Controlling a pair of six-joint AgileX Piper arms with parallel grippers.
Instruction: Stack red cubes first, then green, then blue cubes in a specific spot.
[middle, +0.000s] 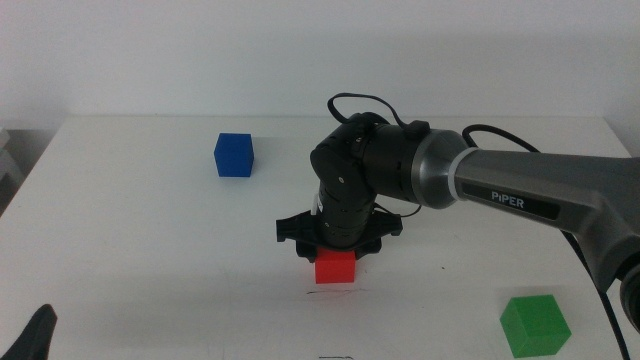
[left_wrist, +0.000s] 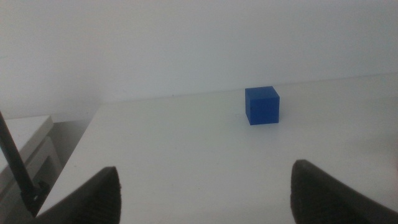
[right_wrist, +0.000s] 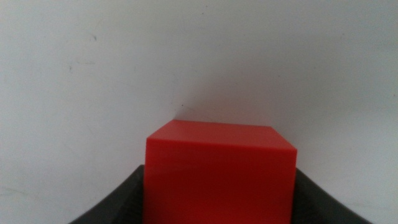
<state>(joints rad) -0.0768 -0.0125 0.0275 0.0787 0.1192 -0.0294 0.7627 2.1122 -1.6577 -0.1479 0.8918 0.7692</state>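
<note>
- Right end effector (middle: 336, 258), pointing down over the middle of the white desk (middle: 150, 230), has its two dark jaws clamped on the small solid bright red cube (middle: 336, 267); in the right wrist view the red cube (right_wrist: 219, 171) fills the gap between the jaws.
- Red cube sits at desk level, directly above a short, thin, dark pen-like line (middle: 335, 293) drawn on the desk; whether it touches the surface cannot be told.
- Right arm reaches in from the right side of the middle view, a grey link marked "PIPER" (middle: 525, 200) behind the black wrist.
- Small solid green cube (middle: 535, 324) stands on the desk near the front right, well apart from the red one.
- Small solid dark blue cube (middle: 234, 155) stands toward the back left; the left wrist view shows it (left_wrist: 262, 105) alone on the desk.
- Left end effector (left_wrist: 205, 190) waits at the front left corner, jaws spread wide apart with nothing between them.
</note>
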